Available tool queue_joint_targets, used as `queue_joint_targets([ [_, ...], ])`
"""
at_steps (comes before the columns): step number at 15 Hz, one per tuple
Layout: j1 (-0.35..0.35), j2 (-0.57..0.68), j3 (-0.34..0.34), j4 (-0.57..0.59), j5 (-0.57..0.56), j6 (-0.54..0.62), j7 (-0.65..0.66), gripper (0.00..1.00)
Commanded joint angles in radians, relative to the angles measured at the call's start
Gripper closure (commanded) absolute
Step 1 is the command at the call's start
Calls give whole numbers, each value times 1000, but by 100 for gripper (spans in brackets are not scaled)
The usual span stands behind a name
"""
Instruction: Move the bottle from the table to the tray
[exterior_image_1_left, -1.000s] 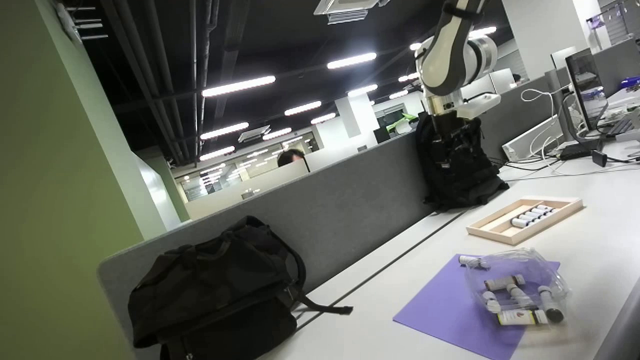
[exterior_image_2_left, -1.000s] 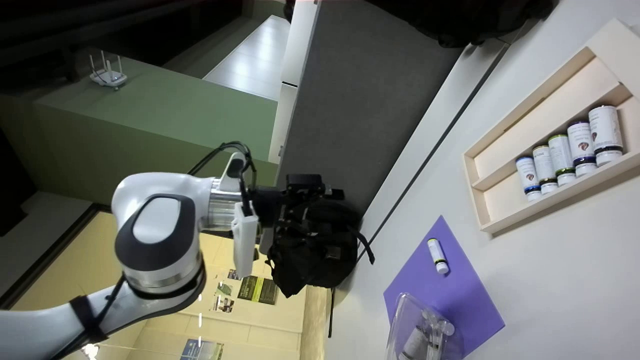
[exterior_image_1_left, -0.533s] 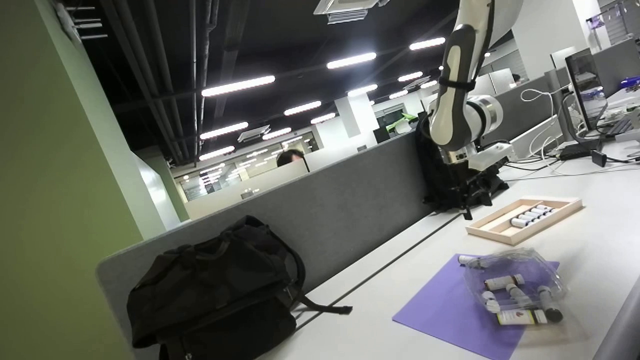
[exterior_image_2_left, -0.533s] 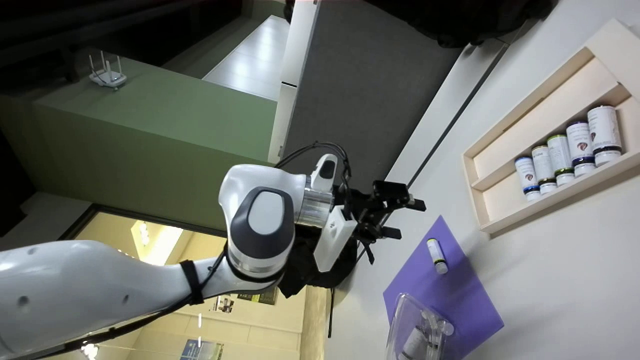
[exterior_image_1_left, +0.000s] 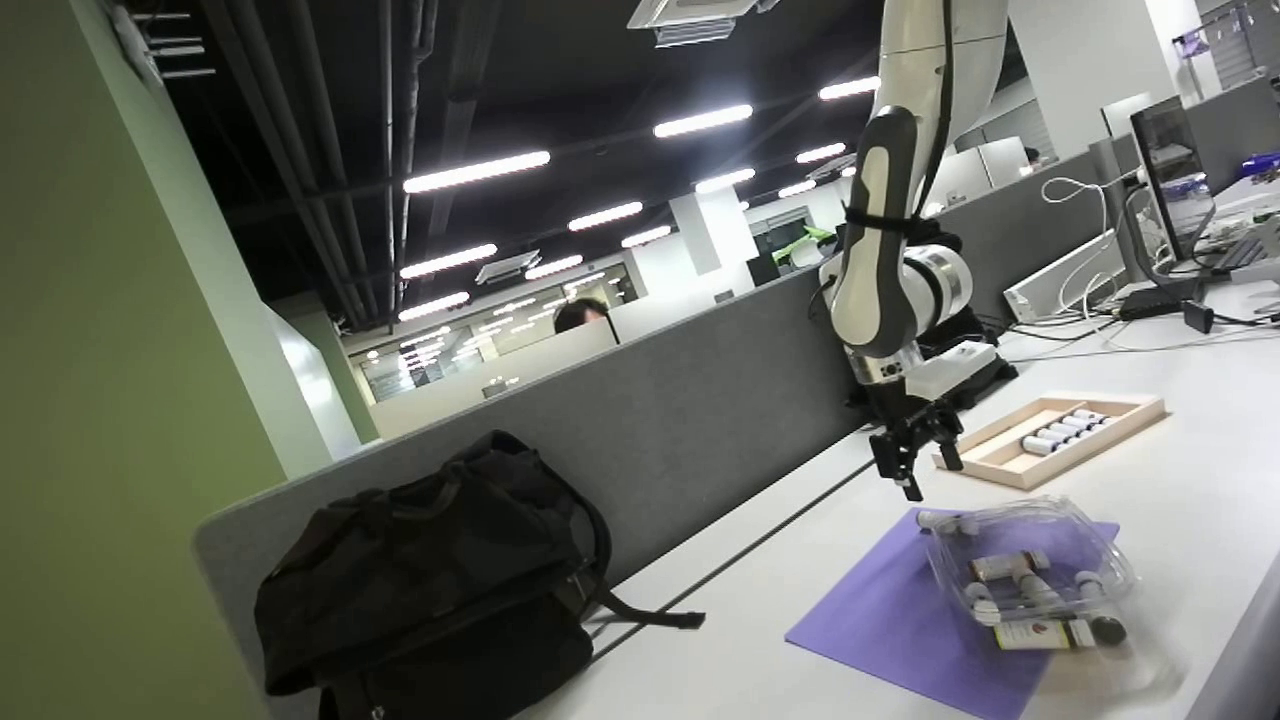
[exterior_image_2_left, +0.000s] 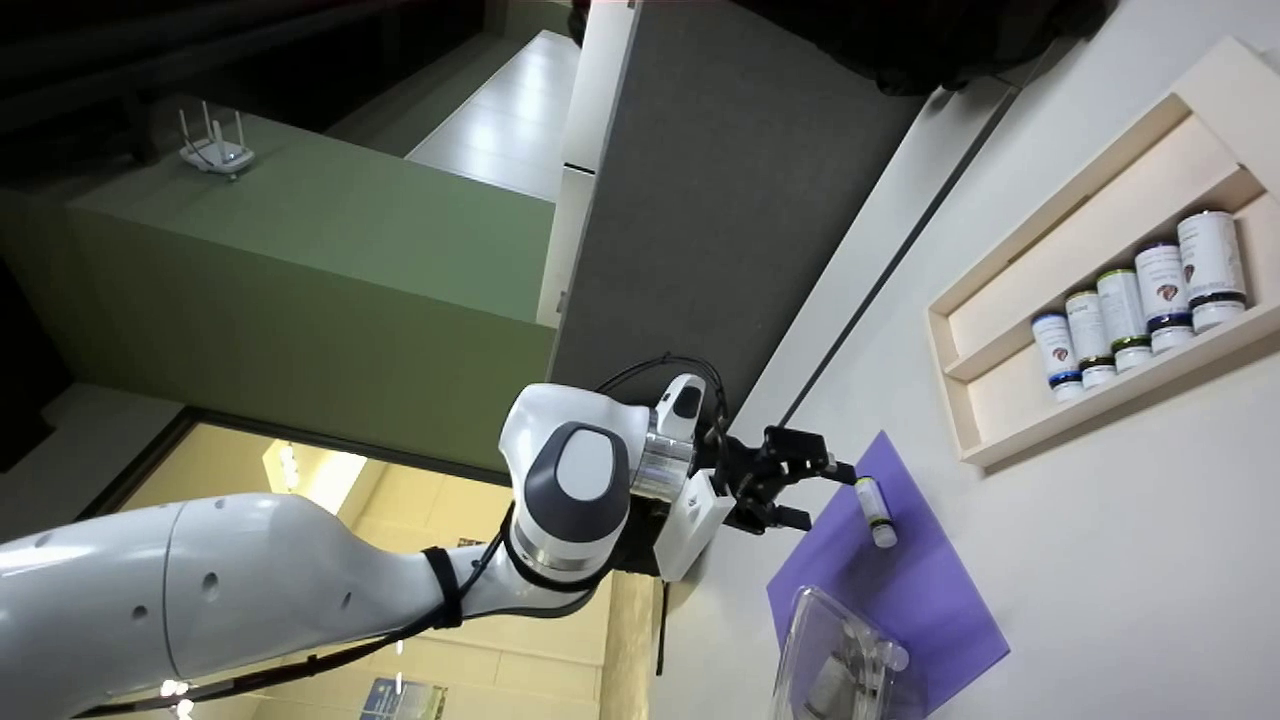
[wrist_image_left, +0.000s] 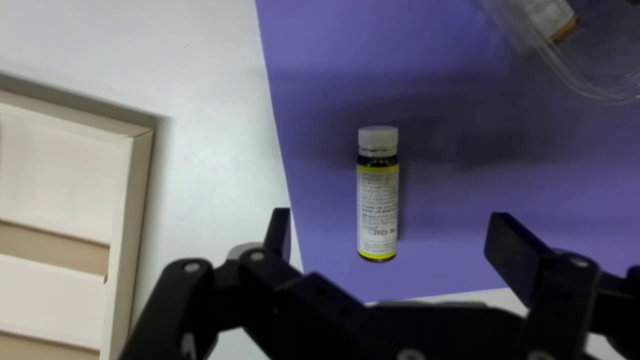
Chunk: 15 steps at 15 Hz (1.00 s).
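Above the white table (wrist_image_left: 200, 65), you are holding the gripper (wrist_image_left: 392, 237) with its jaws standing wide apart; the bottle (wrist_image_left: 378, 210) is lying on its side on the purple mat (wrist_image_left: 325, 115), while the tray (wrist_image_left: 127, 215) is resting near that mat, apart from it

Your wrist view has the bottle (wrist_image_left: 377, 210) on the mat (wrist_image_left: 440, 210) mid-frame, tray (wrist_image_left: 129, 225) lower left, container (wrist_image_left: 575, 84) upper right.

Purple mat (exterior_image_1_left: 890, 625) lies flat; clear plastic box (exterior_image_2_left: 812, 640) sits partly over it, vials (exterior_image_1_left: 1005, 566) inside. Black backpack (exterior_image_1_left: 430, 570) in front of grey partition (exterior_image_1_left: 710, 410), second backpack (exterior_image_1_left: 985, 385) farther along. Monitor (exterior_image_1_left: 1175, 175) near white cables (exterior_image_1_left: 1075, 181). White antenna device (exterior_image_2_left: 217, 155) on green wall (exterior_image_2_left: 380, 230). Person's head (exterior_image_1_left: 580, 314) shows in background.
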Motion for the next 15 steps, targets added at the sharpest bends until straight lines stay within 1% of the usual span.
queue_joint_targets([
  [1,-6,0,2,3,-5,-4,3,0],
  [2,-15,12,12,13,3,-21,-10,0],
  [3,-2,28,-3,17,-13,-6,5,0],
  [6,-2,74,-5,27,-23,15,-3,0],
  [9,-5,123,-2,33,-34,61,-29,0],
  [10,-4,130,-1,29,-34,80,-34,25],
  [11,-8,138,3,28,-31,94,-40,26],
  [13,-5,141,-1,24,-32,112,-41,38],
  [14,-4,138,-2,24,-31,116,-41,46],
  [15,-7,131,-1,24,-28,110,-40,50],
])
